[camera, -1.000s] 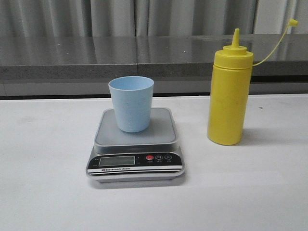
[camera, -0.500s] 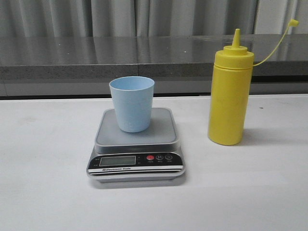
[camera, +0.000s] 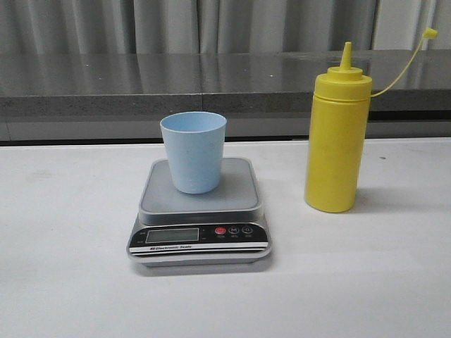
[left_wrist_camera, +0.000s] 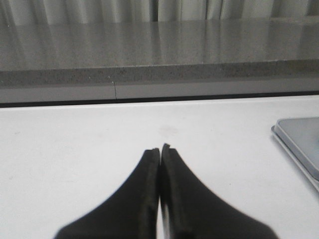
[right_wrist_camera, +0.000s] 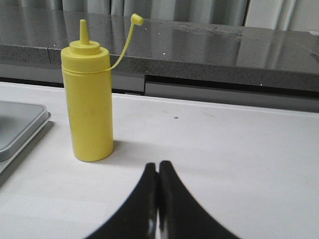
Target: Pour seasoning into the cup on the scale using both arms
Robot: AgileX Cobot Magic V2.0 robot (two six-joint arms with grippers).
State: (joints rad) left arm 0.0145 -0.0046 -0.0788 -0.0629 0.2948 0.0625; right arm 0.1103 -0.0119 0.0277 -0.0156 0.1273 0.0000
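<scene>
A light blue cup [camera: 193,152] stands upright on the silver-grey scale [camera: 199,211] at the table's middle. The yellow seasoning bottle [camera: 337,134] stands upright to the right of the scale, its cap hanging off on a thin tether [camera: 430,32]. Neither arm shows in the front view. My left gripper [left_wrist_camera: 160,149] is shut and empty over bare table, with a corner of the scale [left_wrist_camera: 299,142] off to one side. My right gripper [right_wrist_camera: 158,165] is shut and empty, short of the bottle [right_wrist_camera: 88,99]; the scale's edge [right_wrist_camera: 20,127] shows beside it.
The white table [camera: 366,282] ends at a dark grey ledge [camera: 211,84] with grey curtains behind. A small dark speck [right_wrist_camera: 176,117] lies on the table beyond the right gripper.
</scene>
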